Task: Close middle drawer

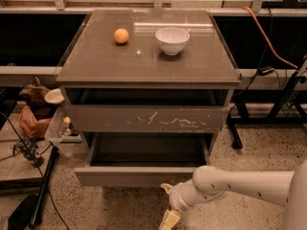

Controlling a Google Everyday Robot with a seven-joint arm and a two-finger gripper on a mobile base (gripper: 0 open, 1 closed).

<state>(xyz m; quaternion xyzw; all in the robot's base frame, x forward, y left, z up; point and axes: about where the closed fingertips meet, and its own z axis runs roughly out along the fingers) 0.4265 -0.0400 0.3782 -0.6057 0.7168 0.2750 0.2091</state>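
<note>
The middle drawer (136,176) of the grey-brown cabinet stands pulled out, its plain front facing me and its dark inside empty. Above it is the top drawer front (144,119) with many white scratches, slightly out. My gripper (168,204) is low in the view, just in front of and below the middle drawer's front, right of its middle. Its pale fingers (171,219) are spread apart and hold nothing. The white arm (240,183) comes in from the right.
An orange (121,36) and a white bowl (172,40) sit on the cabinet top (96,61). Bags and a bowl (41,104) lie at the left. Cables and a stand (38,195) lie on the speckled floor. A table leg (283,99) is at the right.
</note>
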